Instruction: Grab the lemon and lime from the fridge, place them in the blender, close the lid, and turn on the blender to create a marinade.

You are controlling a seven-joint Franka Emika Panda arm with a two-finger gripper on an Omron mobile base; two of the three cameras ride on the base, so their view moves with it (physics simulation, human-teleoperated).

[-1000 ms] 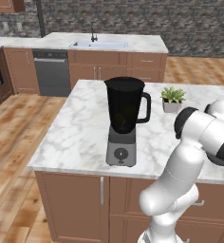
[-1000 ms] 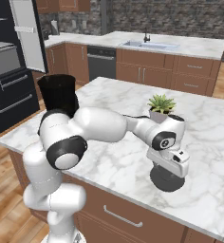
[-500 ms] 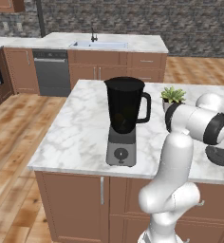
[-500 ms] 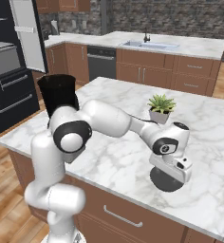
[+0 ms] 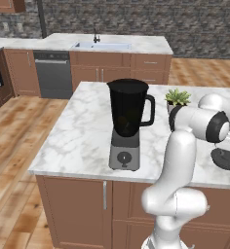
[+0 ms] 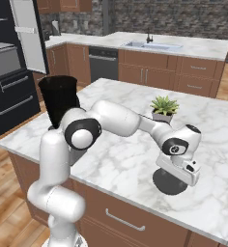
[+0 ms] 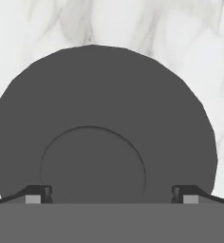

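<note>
The dark round lid lies flat on the marble island and shows its raised centre. My gripper hangs straight over it, open wide, with one fingertip on each side of that centre. From the right base view the gripper sits low over the lid near the island's front edge. The lid also lies to the right of the blender, whose black jar stands open-topped on its grey base. The blender is partly behind my arm. Lemon and lime are out of view.
A small potted plant stands on the island behind the gripper. A tall dark fridge with a pale open door is at far left. A back counter holds a sink. The island's front edge is close.
The arm's elbow has swung and the hand has settled slightly further right and lower over the lid. The jaws have stayed open. Lid and blender have not moved.
</note>
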